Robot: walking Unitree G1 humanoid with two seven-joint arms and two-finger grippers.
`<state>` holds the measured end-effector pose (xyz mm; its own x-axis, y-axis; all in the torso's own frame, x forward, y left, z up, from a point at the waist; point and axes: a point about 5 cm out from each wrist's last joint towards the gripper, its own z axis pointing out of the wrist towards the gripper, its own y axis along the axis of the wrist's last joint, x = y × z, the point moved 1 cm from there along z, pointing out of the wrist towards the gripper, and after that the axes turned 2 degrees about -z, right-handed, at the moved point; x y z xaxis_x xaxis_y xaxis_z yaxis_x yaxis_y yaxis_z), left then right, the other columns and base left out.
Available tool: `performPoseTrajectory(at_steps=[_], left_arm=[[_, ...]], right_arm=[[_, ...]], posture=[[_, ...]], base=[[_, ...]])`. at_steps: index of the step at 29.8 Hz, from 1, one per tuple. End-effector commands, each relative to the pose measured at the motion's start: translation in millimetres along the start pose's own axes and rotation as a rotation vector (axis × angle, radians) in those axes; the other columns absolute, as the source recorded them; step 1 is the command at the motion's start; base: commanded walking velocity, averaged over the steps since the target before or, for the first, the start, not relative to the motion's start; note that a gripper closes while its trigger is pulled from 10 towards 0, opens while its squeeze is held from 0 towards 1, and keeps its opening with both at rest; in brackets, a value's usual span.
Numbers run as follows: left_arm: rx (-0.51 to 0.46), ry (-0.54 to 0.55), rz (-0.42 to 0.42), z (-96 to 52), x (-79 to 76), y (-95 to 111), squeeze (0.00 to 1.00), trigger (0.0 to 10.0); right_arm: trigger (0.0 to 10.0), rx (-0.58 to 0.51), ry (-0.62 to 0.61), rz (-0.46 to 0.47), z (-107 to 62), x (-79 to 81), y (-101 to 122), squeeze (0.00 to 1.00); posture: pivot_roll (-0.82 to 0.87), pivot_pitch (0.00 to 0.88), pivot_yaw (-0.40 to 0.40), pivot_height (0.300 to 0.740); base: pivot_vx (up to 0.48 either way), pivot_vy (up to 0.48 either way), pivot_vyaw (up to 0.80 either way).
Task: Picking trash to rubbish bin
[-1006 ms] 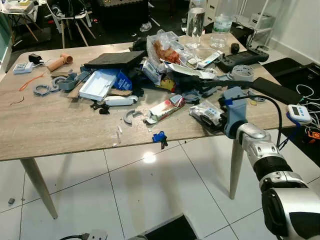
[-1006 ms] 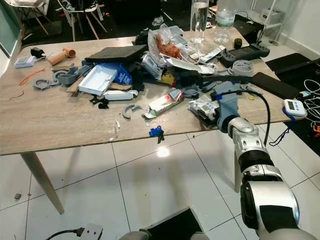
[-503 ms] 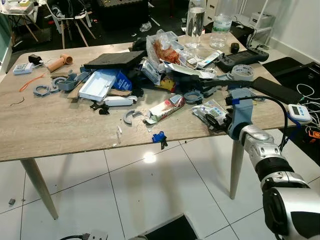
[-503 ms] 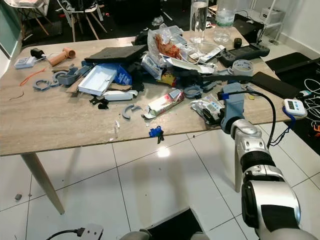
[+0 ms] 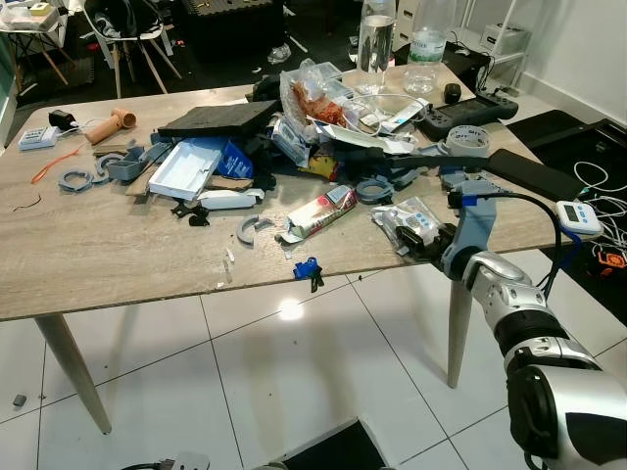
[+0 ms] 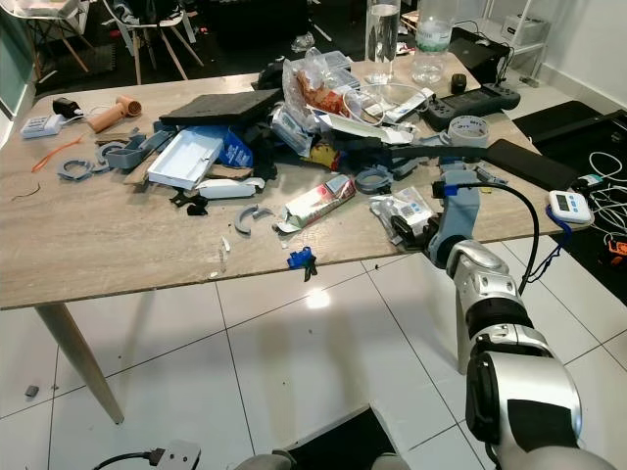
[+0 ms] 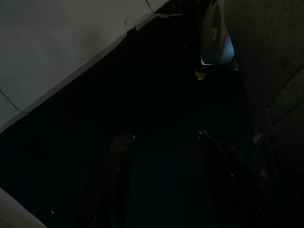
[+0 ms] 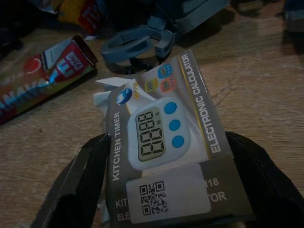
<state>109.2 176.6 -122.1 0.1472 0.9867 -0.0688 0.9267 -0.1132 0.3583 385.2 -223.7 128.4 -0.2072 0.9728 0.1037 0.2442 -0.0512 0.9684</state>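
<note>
Nearest to me, the right claw (image 8: pixel 166 190) is clamped on a kitchen timer pack (image 8: pixel 166 147), one black finger (image 8: pixel 78 183) against each side of the card, at the front right edge of the bench (image 5: pixel 118 255). The left claw (image 7: pixel 164 180) hangs in deep shade with a clear gap between its two fingers, gripping nothing. Just beyond the pack lie one red and white wrapper (image 5: pixel 318 212) and one grey ring (image 5: pixel 375 189), with one blue clip (image 5: pixel 310 269) at the front edge. Further back sits a heap of trash with one white and blue box (image 5: pixel 186 166). Two bottles (image 5: pixel 375 44) stand at the far edge, and one game controller (image 5: pixel 468 110) lies near them.
</note>
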Motion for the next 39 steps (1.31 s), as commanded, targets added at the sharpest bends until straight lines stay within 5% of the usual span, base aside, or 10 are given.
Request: performPoseTrajectory(at_steps=[1, 15, 26, 31, 32, 35, 36, 39], left_arm=[[-0.012, -0.020, 0.020, 0.6, -3.7, 2.2, 0.00, 10.0], [-0.013, -0.021, 0.025, 0.8, -4.2, 2.6, 0.00, 10.0], [-0.014, -0.016, 0.022, 0.9, -4.2, 3.4, 0.00, 10.0], [-0.025, 0.002, -0.010, 1.0, -3.6, 4.1, 0.00, 10.0], [-0.030, 0.010, -0.026, 1.0, -3.3, 4.2, 0.00, 10.0], [-0.032, 0.015, -0.036, 1.0, -3.0, 4.2, 0.00, 10.0], [-0.035, 0.022, -0.048, 1.0, -2.8, 4.2, 0.00, 10.0], [-0.036, 0.032, -0.065, 1.0, -2.4, 3.8, 0.00, 10.0]], right_arm=[[0.0, 0.044, 0.016, 0.050, 0.8, 5.5, -13.4, 0.00], [0.0, -0.045, 0.030, 0.091, 1.5, 5.3, 0.6, 0.00], [0.0, -0.334, 0.143, 0.190, -0.7, 14.8, 40.8, 0.00], [0.0, -0.475, 0.351, 0.260, -6.1, 34.3, 61.9, 0.00], [3.3, -0.492, 0.482, 0.258, -10.7, 47.7, 64.0, 0.00], [3.3, -0.498, 0.570, 0.253, -14.4, 57.0, 64.5, 0.00], [10.0, -0.483, 0.694, 0.217, -21.1, 70.0, 60.9, 0.00], [10.0, -0.456, 0.805, 0.178, -28.4, 81.9, 55.1, 0.00]], posture=[[-0.01, 0.115, 0.086, 0.740], [-0.01, 0.110, 0.085, 0.740], [-0.01, 0.115, 0.085, 0.740], [-0.01, 0.114, 0.081, 0.740], [-0.01, 0.114, 0.081, 0.740], [-0.01, 0.114, 0.081, 0.740], [-0.01, 0.112, 0.078, 0.740], [-0.01, 0.112, 0.078, 0.740]], base=[[0.000, 0.000, 0.00], [0.000, 0.000, 0.00], [0.000, 0.000, 0.00], [0.000, 0.000, 0.00], [0.000, 0.000, 0.00], [0.000, 0.000, 0.00], [0.000, 0.000, 0.00], [0.000, 0.000, 0.00]])
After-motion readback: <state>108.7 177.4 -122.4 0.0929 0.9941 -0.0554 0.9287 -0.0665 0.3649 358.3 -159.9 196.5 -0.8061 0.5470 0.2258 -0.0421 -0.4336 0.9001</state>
